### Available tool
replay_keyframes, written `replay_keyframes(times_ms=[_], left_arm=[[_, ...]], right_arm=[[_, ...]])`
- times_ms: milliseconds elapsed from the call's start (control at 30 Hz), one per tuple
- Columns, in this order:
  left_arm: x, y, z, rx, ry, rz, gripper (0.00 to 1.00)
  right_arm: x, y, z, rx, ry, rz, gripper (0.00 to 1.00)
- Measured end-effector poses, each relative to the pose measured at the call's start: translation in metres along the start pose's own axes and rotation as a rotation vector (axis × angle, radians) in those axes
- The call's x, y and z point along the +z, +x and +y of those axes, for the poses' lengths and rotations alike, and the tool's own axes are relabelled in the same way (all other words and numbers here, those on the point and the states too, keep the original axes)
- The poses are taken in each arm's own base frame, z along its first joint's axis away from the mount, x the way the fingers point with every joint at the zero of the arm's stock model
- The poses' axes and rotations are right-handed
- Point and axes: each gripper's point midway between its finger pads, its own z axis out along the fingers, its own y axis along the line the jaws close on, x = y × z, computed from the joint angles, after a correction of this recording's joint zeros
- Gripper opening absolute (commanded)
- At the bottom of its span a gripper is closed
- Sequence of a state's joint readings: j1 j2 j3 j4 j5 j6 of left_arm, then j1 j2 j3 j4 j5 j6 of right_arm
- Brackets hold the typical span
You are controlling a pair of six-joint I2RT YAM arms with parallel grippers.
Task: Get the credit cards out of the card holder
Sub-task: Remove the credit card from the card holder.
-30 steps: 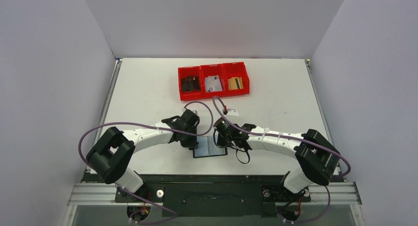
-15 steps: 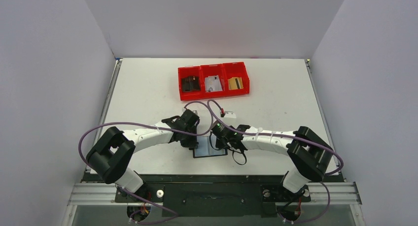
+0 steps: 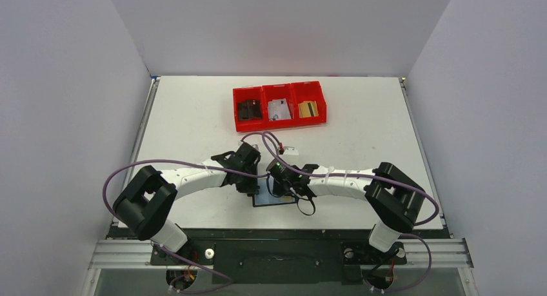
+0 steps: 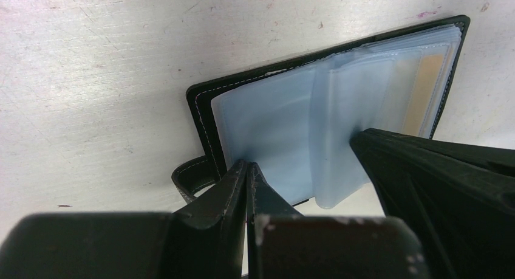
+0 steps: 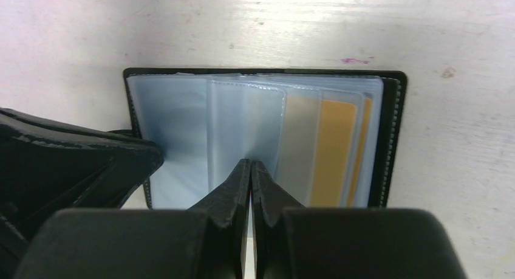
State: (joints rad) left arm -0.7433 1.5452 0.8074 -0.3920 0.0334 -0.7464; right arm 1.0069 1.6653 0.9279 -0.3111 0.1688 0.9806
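Note:
The black card holder lies open on the table between both arms, its clear bluish sleeves facing up. A gold credit card and a grey one sit inside the right-hand sleeves; the gold card also shows in the left wrist view. My left gripper is shut, its tips resting on the left sleeve near the wallet's strap. My right gripper is shut, its tips on a middle sleeve flap. From above, the left gripper and the right gripper stand close together over the wallet.
Three joined red bins stand at the back centre, holding a black card, a white-grey card and a gold card. Purple cables loop above both wrists. The wallet lies close to the table's near edge.
My right arm has slid left, bringing its gripper over the middle of the open wallet. The left arm and the wallet have stayed in place.

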Motion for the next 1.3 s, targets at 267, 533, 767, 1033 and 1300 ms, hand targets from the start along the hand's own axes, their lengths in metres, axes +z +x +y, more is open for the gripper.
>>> replay_keyframes(times_ms=[267,533,767,1033,1300], left_arm=[[-0.001,0.001,-0.002,0.008,0.018,0.012,0.0],[-0.004,0.003,-0.02,0.016,0.111,0.038,0.09],[-0.013,-0.001,-0.046,-0.007,0.233,0.038,0.1],[-0.002,-0.003,-0.048,-0.034,0.241,0.049,0.02],[0.01,-0.001,-0.039,-0.059,0.194,0.057,0.0]], right_arm=[[0.007,-0.001,0.008,0.057,-0.089,0.032,0.0],[0.012,-0.001,0.01,0.125,-0.159,0.053,0.0],[0.013,0.0,0.014,0.149,-0.191,0.061,0.0],[0.013,0.0,0.013,0.167,-0.192,0.063,0.0],[0.011,-0.001,0.013,0.175,-0.193,0.061,0.0]])
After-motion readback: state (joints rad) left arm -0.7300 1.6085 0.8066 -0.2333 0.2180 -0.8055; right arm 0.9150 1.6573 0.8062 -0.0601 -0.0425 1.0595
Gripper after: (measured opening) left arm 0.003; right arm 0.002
